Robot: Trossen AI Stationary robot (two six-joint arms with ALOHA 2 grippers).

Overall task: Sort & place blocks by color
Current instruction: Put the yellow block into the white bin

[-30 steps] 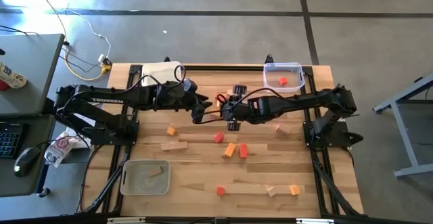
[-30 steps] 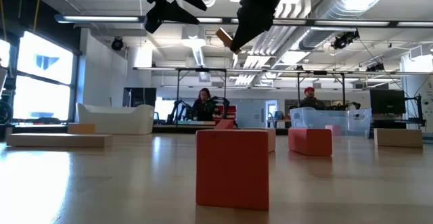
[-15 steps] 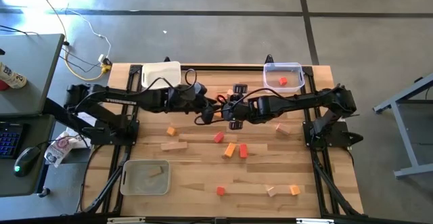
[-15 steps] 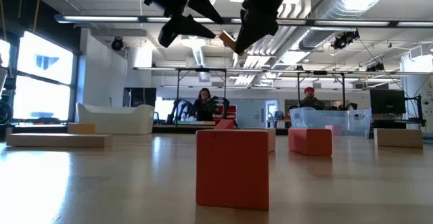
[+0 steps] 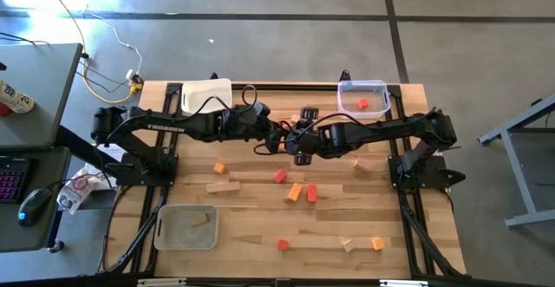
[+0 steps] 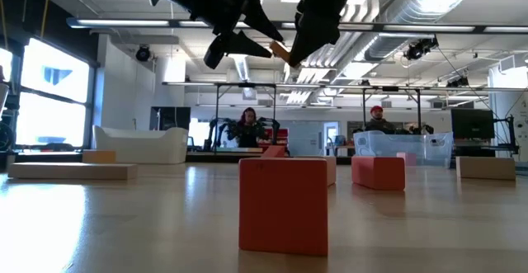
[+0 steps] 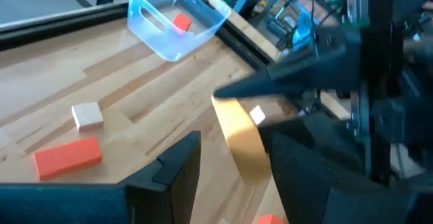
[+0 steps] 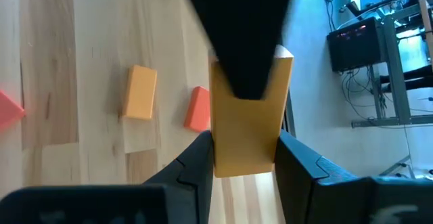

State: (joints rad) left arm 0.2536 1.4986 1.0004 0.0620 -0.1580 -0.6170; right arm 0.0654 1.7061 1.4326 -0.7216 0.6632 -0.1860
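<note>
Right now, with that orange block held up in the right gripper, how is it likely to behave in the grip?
The orange block probably stays rigid: its straight edges show no bending. The right gripper clamps its flat sides, so rolling seems unlikely. It looks smooth, so it might slide a little as the open left gripper closes around it.

My two dark fingers (image 8: 196, 163) are clamped on the sides of an orange block, which I hold above the pale wooden table (image 8: 81, 61). A dark pointed finger of my left gripper covers the block's far end. Down on the table lie an orange block (image 8: 140, 92), a red block (image 8: 198, 109) just beside it, and another red block (image 8: 8, 109) at the edge of my sight.
</note>
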